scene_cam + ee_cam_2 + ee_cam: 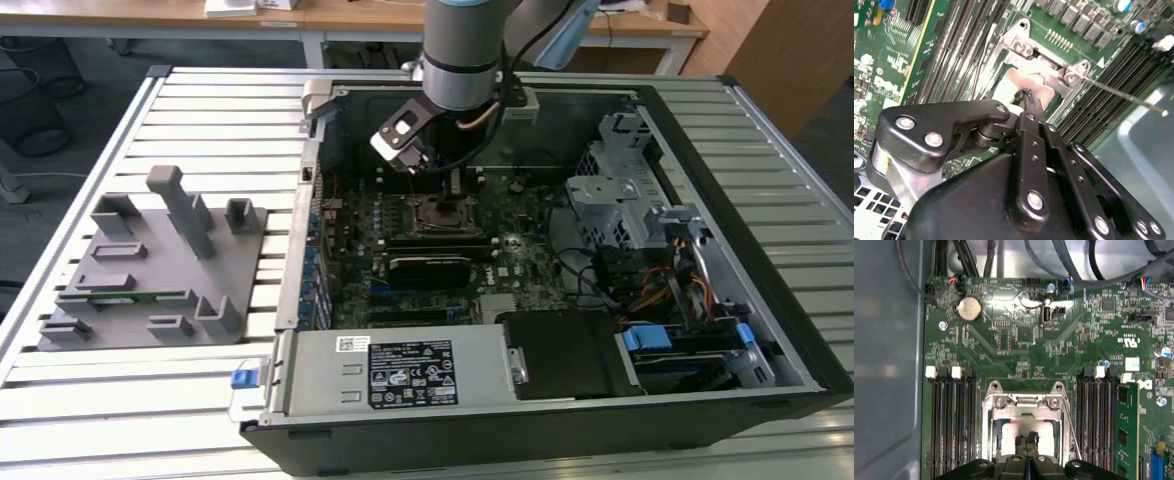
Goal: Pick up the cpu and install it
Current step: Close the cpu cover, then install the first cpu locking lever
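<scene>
Tool (1027, 441) first: I read its two black fingers as clenched, the tips meeting with no gap between them and nothing that I can make out pinched there. In both wrist views those tips sit over the middle of the cpu (1010, 432), and in the second wrist view the tool (1027, 96) looks to be touching the chip's top, though I cannot tell whether it presses or merely rests there.

From the exterior view the tool (447, 178) hangs straight down inside the open computer case (787, 330), which lies on its side on the slatted counter (187, 110).

The cpu (1015, 80) lies flat inside the motherboard socket (1026, 401), a pale, silvery square with the metal frame around it and a thin lever rod (1072, 432) running just beside the frame. Its surface looks clean and slightly glossy; the fingers hide its centre.

Black memory slots (949, 425) flank the socket on both sides, and a green memory stick (1126, 432) stands in a slot beyond one bank.

On the counter beside the case, toward the edge at the exterior view's left, sits the grey tray (147, 270).
</scene>
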Robot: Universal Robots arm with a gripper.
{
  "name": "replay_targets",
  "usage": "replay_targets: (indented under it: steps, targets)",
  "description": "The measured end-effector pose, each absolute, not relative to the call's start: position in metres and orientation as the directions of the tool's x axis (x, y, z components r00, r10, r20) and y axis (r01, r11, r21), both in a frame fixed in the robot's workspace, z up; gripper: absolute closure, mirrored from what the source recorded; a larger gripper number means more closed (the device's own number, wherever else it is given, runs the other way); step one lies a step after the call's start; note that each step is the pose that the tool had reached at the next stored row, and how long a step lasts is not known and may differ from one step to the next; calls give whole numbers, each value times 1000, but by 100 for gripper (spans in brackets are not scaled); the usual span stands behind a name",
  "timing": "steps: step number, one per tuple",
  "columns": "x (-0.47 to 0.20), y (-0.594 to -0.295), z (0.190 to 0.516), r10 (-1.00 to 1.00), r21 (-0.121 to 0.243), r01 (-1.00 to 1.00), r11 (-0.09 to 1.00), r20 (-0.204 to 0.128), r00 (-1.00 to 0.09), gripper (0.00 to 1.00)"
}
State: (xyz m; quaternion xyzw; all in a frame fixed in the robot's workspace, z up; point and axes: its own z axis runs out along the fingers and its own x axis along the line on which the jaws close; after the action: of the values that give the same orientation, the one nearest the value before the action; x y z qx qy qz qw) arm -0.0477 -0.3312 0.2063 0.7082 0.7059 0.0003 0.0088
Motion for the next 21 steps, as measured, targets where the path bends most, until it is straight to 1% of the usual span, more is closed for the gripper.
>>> replay_targets:
  steps: [10,21]
  targets:
    - [-41,-331,211,1000,11,1000,-3,-12,3,89]
    - [-41,-331,239,1000,10,1000,-3,-12,3,89]
